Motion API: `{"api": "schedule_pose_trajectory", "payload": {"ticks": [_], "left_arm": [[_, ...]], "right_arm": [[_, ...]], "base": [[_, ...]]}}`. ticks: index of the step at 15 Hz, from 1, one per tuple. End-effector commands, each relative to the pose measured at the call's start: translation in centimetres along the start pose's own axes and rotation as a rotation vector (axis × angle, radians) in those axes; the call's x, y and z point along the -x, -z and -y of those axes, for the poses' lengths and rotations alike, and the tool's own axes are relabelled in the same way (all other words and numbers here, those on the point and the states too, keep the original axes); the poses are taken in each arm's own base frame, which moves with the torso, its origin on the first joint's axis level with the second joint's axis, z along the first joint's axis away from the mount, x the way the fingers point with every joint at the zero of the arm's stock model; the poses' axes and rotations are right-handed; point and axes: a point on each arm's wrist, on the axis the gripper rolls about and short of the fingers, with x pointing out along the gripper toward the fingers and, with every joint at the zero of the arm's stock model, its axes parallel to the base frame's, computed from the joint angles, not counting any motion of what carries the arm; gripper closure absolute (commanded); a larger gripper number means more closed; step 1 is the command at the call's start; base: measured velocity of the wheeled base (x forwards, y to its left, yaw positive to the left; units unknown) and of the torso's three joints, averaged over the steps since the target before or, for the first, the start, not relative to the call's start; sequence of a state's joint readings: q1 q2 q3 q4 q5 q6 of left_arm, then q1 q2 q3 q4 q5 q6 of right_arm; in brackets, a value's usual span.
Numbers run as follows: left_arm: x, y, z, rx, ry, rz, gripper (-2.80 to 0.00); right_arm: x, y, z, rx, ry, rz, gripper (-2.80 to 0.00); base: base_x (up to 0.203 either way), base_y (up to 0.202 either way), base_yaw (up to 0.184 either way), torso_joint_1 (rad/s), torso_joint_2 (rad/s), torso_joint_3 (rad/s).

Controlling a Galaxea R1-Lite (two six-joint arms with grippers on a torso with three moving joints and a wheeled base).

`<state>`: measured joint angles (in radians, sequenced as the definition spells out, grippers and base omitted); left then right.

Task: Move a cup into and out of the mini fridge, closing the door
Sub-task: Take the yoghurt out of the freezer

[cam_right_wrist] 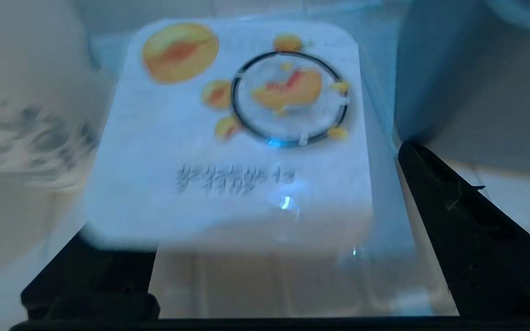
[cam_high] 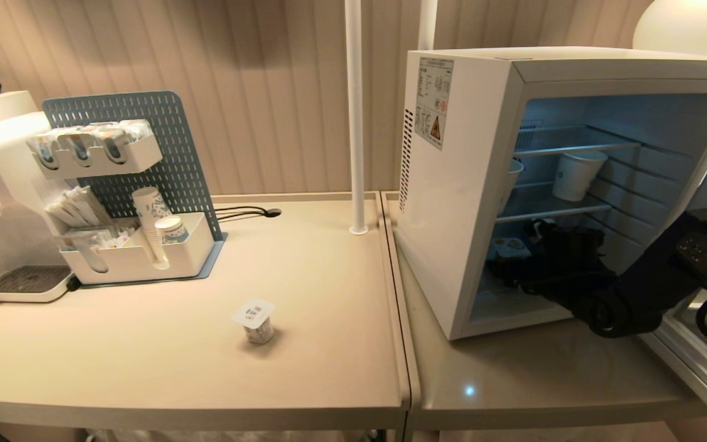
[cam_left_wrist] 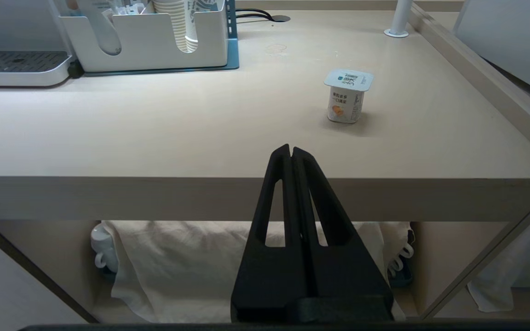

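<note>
**Wide jaws around a fridge cup, with neighbours crowded in close**

Nearest, the left gripper [cam_left_wrist: 291, 154] is held parked just above table [cam_left_wrist: 154, 138] height, its fingers pressed together on nothing. A sealed yogurt cup [cam_high: 254, 320] is left standing on the table. Beyond it, the mini fridge [cam_high: 458, 202] is seen with its door [cam_high: 703, 362] swung wide. On the bottom level, the right gripper [cam_right_wrist: 274, 257] is spread apart around a peach-lidded cup [cam_right_wrist: 228, 138], nothing clamped yet. If closed off-centre, the cup could be tipped or pushed deeper. The neighbouring container [cam_right_wrist: 476, 69] could be knocked by the outer finger. A paper cup [cam_high: 577, 174] is kept on the shelf above, which could be struck on lifting.
</note>
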<state>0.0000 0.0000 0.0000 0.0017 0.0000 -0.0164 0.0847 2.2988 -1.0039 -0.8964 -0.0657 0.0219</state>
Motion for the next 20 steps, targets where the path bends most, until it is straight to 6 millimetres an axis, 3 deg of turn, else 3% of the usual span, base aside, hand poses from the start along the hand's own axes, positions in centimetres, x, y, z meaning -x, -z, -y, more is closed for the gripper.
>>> {"api": "schedule_pose_trajectory", "payload": {"ticks": [1, 4, 9, 10, 15, 20], "left_arm": [[0.0, 0.0, 0.0, -0.001, 0.000, -0.001, 0.00], [0.0, 0.0, 0.0, 0.000, 0.000, -0.001, 0.00], [0.0, 0.0, 0.0, 0.000, -0.001, -0.001, 0.00], [0.0, 0.0, 0.0, 0.001, 0.000, 0.000, 0.00], [0.0, 0.0, 0.0, 0.002, -0.001, -0.001, 0.00], [0.0, 0.0, 0.0, 0.002, 0.000, -0.001, 0.00]], "right_arm": [[-0.9, 0.3, -0.1, 0.001, 0.004, 0.003, -2.80], [-2.0, 0.8, -0.2, 0.002, 0.005, 0.001, -2.80], [-2.9, -0.3, -0.2, -0.002, 0.006, 0.037, -2.80], [-3.0, -0.4, -0.2, -0.003, 0.006, 0.042, 0.00], [-2.0, -0.3, 0.0, -0.003, 0.008, 0.021, 0.00], [3.2, -1.0, 0.4, -0.006, 0.009, -0.004, 0.00]], "base": [[0.000, 0.000, 0.000, 0.000, 0.00, 0.000], [0.000, 0.000, 0.000, 0.000, 0.00, 0.000], [0.000, 0.000, 0.000, 0.000, 0.00, 0.000], [0.000, 0.000, 0.000, 0.000, 0.00, 0.000], [0.000, 0.000, 0.000, 0.000, 0.00, 0.000], [0.000, 0.000, 0.000, 0.000, 0.00, 0.000]]}}
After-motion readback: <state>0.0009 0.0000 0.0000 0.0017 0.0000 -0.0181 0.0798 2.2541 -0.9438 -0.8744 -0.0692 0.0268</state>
